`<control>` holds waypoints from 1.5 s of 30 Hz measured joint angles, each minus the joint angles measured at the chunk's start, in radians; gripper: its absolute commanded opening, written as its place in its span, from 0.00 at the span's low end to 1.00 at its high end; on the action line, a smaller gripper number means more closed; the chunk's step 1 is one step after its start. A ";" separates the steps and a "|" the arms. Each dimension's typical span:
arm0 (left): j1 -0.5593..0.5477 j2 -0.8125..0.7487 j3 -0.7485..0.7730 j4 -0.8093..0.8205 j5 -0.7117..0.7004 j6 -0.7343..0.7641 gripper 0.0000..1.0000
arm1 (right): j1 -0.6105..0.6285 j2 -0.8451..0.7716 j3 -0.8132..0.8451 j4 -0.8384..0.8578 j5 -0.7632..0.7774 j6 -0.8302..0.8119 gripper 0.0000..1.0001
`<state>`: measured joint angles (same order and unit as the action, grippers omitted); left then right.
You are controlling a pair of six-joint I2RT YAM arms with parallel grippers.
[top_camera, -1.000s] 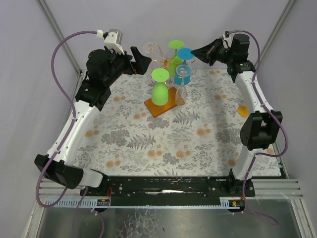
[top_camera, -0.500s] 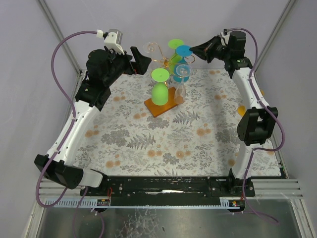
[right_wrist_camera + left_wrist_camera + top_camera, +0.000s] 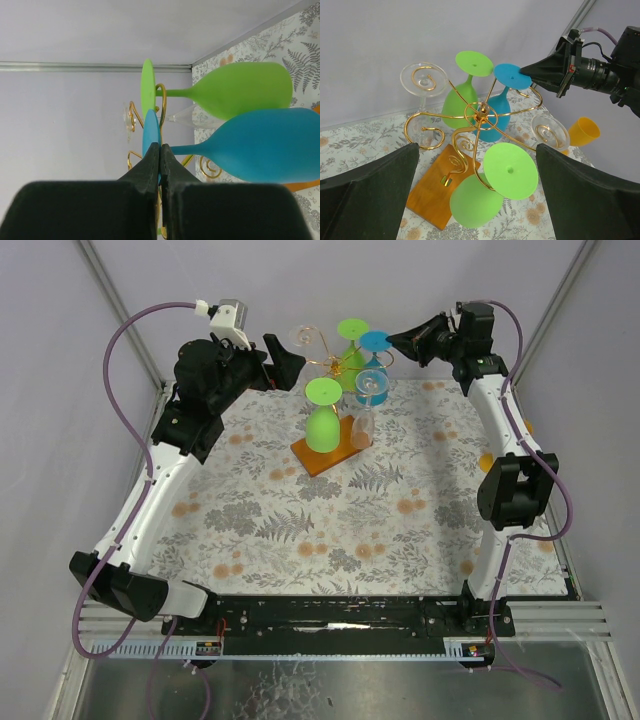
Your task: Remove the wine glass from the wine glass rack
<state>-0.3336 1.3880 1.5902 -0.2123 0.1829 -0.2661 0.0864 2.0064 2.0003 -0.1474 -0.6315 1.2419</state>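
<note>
Over a floral bench (image 3: 300, 530), upper right, the right claw (image 3: 393, 339) clamps the blue wine glass (image 3: 375, 341) by its foot; it should slide level off the rack (image 3: 480, 116).

Right gripper (image 3: 392, 338) (pinching blue wine glass (image 3: 265, 145)) has lowered slightly.

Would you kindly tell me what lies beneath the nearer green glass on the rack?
The orange base of the wine glass rack; the nearer green glass covers part of it.

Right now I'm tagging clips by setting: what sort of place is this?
Probably a robot test cell: left arm and right arm bolted to a metal rail, plain grey walls, a glass rack on a flowered cloth.
</note>
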 measured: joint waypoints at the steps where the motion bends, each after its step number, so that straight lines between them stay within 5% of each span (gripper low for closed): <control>1: 0.000 0.000 0.000 0.000 0.000 0.000 1.00 | 0.000 0.000 0.000 -0.003 0.011 0.000 0.00; 13: 0.005 0.000 0.000 0.000 0.000 0.001 1.00 | -0.034 -0.023 0.003 -0.062 0.100 -0.030 0.00; 25: 0.007 0.024 0.034 -0.004 0.045 -0.039 1.00 | -0.155 -0.274 -0.167 -0.090 0.140 -0.080 0.00; 35: -0.029 0.192 0.241 -0.005 0.313 -0.312 0.99 | -0.233 -0.617 -0.461 -0.137 0.049 -0.189 0.00; 45: -0.254 0.321 0.249 0.087 0.578 -0.599 1.00 | -0.245 -0.972 -0.686 -0.154 -0.065 -0.288 0.00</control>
<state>-0.5877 1.7088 1.8393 -0.1257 0.7612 -0.8650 -0.1581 1.0348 1.3140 -0.3012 -0.6964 0.9535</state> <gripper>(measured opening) 0.994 0.019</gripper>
